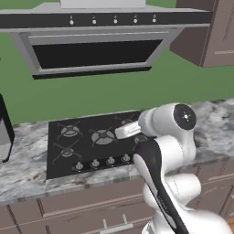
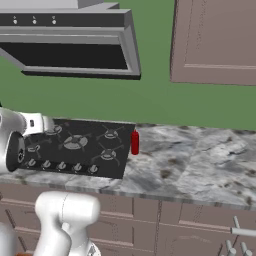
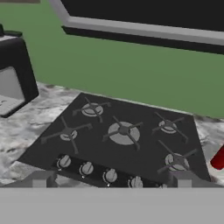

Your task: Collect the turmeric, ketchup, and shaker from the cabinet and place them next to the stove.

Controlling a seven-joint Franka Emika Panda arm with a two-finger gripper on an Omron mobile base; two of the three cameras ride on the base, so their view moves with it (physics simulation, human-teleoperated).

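Beside the stove (image 2: 75, 147), just off its right edge on the marbled grey worktop (image 2: 200, 160), the ketchup (image 2: 135, 142) stands upright: a slim red bottle with a narrow pointed nozzle. Above the burners, the gripper (image 3: 111, 183) hangs with jaws spread wide, holding nothing.

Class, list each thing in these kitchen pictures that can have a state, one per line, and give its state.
ketchup: upright on the counter, just beside the stove's right edge, not held.
stove: no flames showing, nothing on its grates.
gripper: jaws open, empty, above the stove's knob row.
upper cupboard: door shut.
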